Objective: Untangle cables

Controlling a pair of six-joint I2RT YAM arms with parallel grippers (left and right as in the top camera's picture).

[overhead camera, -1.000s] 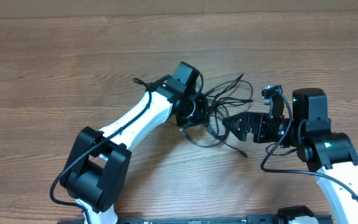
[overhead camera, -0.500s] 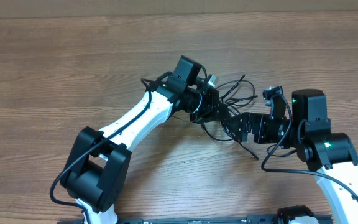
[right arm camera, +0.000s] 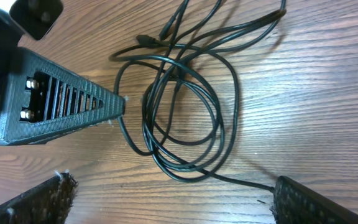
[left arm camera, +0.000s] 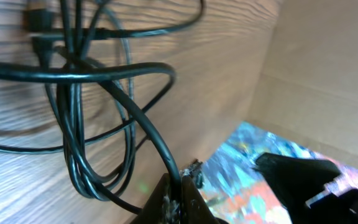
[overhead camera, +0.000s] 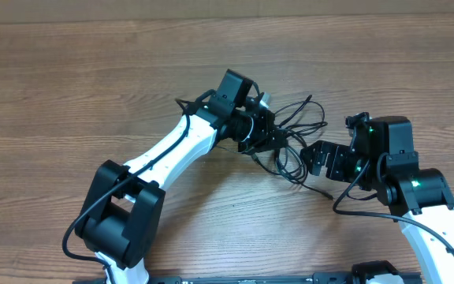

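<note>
Cables (left arm camera: 73,74): one strand pinched in closed left gripper (left arm camera: 178,190); loops on table (overhead camera: 69,79) just ahead of wide-open right gripper (right arm camera: 173,186) fingers.

No text, label, brand or number is legible in any view.

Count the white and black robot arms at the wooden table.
2. The left white and black robot arm reaches from lower left, jaws shut on a strand of the thin black cables; the right arm sits at lower right, jaws open beside the bundle. None appears hidden.
</note>
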